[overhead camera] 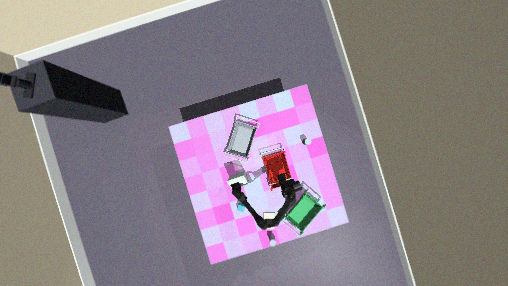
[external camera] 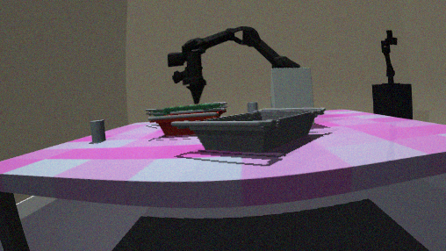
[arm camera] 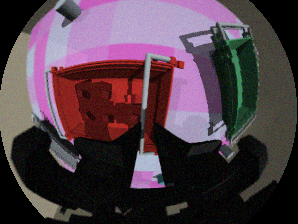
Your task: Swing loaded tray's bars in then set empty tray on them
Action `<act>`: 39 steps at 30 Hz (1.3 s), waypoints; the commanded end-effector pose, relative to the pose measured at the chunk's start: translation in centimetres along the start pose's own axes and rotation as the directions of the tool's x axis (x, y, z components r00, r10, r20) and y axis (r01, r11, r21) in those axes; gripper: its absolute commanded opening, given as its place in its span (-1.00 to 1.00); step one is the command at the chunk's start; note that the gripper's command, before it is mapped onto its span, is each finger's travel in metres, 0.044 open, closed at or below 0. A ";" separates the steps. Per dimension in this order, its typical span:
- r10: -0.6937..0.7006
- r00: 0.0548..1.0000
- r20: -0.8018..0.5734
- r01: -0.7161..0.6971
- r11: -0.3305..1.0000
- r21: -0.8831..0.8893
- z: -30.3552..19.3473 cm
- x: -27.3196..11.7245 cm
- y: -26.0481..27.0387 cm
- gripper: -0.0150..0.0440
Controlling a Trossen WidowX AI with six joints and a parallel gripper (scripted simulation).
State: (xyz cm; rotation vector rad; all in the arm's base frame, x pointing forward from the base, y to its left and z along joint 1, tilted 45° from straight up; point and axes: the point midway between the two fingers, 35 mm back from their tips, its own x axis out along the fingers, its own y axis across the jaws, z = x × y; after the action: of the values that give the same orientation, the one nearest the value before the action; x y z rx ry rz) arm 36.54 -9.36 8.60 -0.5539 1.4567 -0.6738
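The red tray (overhead camera: 266, 164) (external camera: 169, 128) (arm camera: 115, 66) stands upright, loaded with red blocks (arm camera: 95, 102). Its far bar (overhead camera: 271, 148) (arm camera: 49, 100) is out over one end. The bar at its other end (arm camera: 145, 95) is raised and crosses the tray's inside near that end. My gripper (overhead camera: 281, 178) (external camera: 197, 102) (arm camera: 147, 124) points down there, its fingers slightly apart, with this bar loosely between the tips, nearer the left one. The green tray (overhead camera: 303, 210) (external camera: 193, 106) (arm camera: 246, 85) is empty, beside the red one, with bars out.
A grey tray (overhead camera: 242, 136) (external camera: 233, 138), empty, stands on the other side of the red tray. A grey cylinder (overhead camera: 305, 140) (external camera: 97, 131) (arm camera: 68, 9) stands beyond it; another (overhead camera: 272, 241) (external camera: 252, 106) is near the opposite edge. A white block (external camera: 291, 88) stands at the arm's base.
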 end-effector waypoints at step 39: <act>0.014 1.000 0.006 -0.014 1.000 0.010 0.1 -1.0 28.1 -0.20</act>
State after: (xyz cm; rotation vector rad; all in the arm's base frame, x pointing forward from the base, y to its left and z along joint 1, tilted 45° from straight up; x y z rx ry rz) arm 38.57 10.95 -10.39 -0.5559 1.4602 -0.6634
